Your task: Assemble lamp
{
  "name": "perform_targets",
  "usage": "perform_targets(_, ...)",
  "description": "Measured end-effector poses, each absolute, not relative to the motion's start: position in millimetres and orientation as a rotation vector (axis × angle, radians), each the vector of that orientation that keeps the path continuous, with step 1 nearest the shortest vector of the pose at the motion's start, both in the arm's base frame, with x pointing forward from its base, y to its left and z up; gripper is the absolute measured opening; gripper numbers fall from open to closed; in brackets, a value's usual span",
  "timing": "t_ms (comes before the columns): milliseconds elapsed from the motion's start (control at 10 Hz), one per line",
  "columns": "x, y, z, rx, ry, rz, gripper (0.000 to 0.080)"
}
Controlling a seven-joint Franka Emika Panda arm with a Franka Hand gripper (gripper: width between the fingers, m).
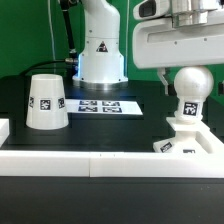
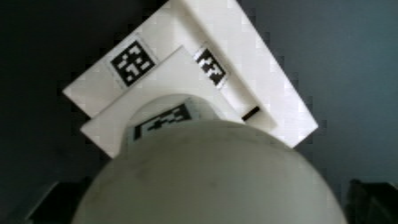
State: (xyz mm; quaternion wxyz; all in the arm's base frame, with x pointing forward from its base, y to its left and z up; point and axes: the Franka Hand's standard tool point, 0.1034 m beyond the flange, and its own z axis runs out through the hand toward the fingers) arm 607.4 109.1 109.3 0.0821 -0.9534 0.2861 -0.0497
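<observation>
The round bulb (image 1: 190,86) stands upright on its stem on the flat square base (image 1: 186,140), at the exterior view's right. My gripper (image 1: 189,66) hangs directly over the bulb's top. In the wrist view the bulb (image 2: 205,170) fills the space between my fingers, whose dark tips show at both edges with a little gap to the bulb, so my gripper (image 2: 214,205) looks open. The base (image 2: 187,55) lies below it with its tags showing. The cup-shaped shade (image 1: 45,101) stands mouth down at the exterior view's left, apart from the others.
The white robot pedestal (image 1: 101,55) with a triangle sticker stands at the back centre. The marker board (image 1: 99,105) lies flat in front of it. A white raised wall (image 1: 100,160) runs along the front and holds the base in the right corner.
</observation>
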Motion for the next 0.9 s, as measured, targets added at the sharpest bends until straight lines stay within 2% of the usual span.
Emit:
perform_targets(200, 607.5, 108.8, 109.6, -2.906, 0.667, -0.166, 0.0699)
perform_targets(300, 607.9, 106.6, 111.7, -2.996, 0.315, -0.201, 0.0699)
perform_targets(600, 607.6, 106.0, 116.6, -3.06, -0.267, -0.182, 0.0699)
perform_targets(900, 606.8, 103.9, 116.3, -3.046, -0.531, -0.163, 0.0699)
